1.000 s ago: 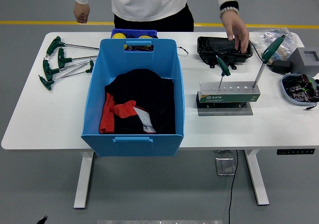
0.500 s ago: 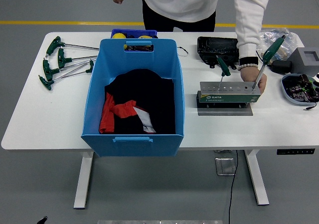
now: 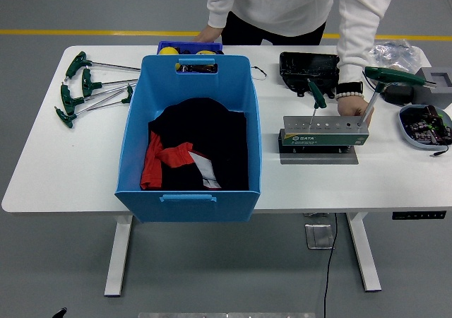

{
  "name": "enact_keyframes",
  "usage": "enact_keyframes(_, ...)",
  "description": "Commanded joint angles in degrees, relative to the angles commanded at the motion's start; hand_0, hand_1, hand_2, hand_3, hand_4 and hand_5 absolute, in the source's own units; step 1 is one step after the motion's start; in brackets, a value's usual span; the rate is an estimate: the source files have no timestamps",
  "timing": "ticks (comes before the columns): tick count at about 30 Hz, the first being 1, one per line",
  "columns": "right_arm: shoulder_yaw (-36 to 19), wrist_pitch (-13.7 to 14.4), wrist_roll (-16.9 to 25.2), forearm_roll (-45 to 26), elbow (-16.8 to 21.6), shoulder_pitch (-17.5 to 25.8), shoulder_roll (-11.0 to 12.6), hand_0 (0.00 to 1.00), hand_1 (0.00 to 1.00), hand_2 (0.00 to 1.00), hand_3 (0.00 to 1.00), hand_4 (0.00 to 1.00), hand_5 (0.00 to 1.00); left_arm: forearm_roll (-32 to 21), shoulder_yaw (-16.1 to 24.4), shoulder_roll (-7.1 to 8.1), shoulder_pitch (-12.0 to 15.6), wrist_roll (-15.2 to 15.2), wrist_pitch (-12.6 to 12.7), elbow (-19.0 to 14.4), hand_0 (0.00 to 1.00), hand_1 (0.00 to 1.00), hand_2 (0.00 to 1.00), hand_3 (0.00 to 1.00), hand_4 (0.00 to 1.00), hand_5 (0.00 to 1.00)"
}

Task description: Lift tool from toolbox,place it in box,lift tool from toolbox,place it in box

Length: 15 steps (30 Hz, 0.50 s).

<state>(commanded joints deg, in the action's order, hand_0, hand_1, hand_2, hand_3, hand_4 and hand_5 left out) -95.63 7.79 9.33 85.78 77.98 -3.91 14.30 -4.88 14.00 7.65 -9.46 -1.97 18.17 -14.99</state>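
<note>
Five green T-handle wrenches (image 3: 88, 88) lie loose at the left of the white table (image 3: 42, 169), same as a second ago. The blue box (image 3: 189, 138) holds only dark and red cloth (image 3: 191, 152), no tools yet. In the tool rack (image 3: 323, 132) two wrenches stand; the person's hand (image 3: 351, 107) has come down by the right wrench (image 3: 381, 85), whose handle has swung flat. Can't tell if it's pinching the shaft. No robot hands showing, so I'd say nothing's been lifted yet.
</note>
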Motion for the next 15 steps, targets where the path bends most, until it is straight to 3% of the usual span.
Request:
enact_keyframes(4,3.20,2.11,1.13,9.21,1.37,-2.34,5.09,0.872,0.832,0.858,0.903,0.998,0.809,-0.23,-0.10,-0.02,-0.12,0.01,-0.02,0.00,0.772,0.801,0.797,0.685,0.696,0.596)
enact_keyframes(5,4.43,2.69,0.96,11.81,1.73,-3.30,6.58,0.947,0.917,0.935,0.954,0.998,0.751,-0.34,-0.13,-0.04,-0.14,0.01,-0.02,0.00,0.771,0.801,0.797,0.685,0.696,0.597)
enact_keyframes(10,11.72,3.18,0.64,23.73,1.15,-9.14,12.65,0.947,0.917,0.935,0.954,0.998,0.751,-0.61,-0.24,-0.13,-0.18,0.11,0.09,-0.06,0.771,0.801,0.797,0.685,0.696,0.597)
enact_keyframes(15,20.15,2.76,1.46,30.14,-2.28,-16.19,15.67,0.970,0.935,0.951,0.975,0.998,0.720,-1.04,-0.41,-0.22,-0.09,0.13,0.30,-0.14,0.772,0.801,0.798,0.686,0.696,0.597)
